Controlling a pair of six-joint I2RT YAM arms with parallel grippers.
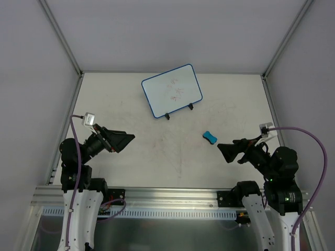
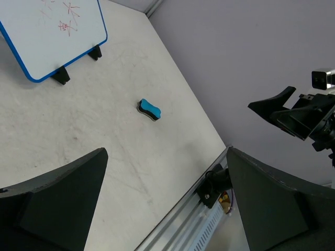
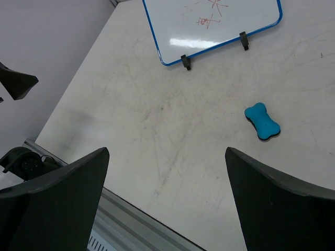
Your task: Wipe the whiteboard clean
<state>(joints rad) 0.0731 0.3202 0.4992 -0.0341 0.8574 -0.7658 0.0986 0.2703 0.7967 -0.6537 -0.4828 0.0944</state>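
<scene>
Blue-rimmed white rectangular whiteboard [image 1: 171, 90] far centre, long axis left-right, right end farther, scribbled face toward arms. Left gripper [image 2: 167, 151] and right gripper [image 3: 166, 150] wide open, empty.

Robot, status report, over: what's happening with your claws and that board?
Left gripper and right gripper open, empty. Whiteboard standing, red scribbles not yet wiped. Eraser loose near right gripper; nothing blocks the board.

The whiteboard [image 3: 220, 36] has a smooth, glossy face; the table [image 3: 146, 136] around it looks matt and scuffed.
</scene>
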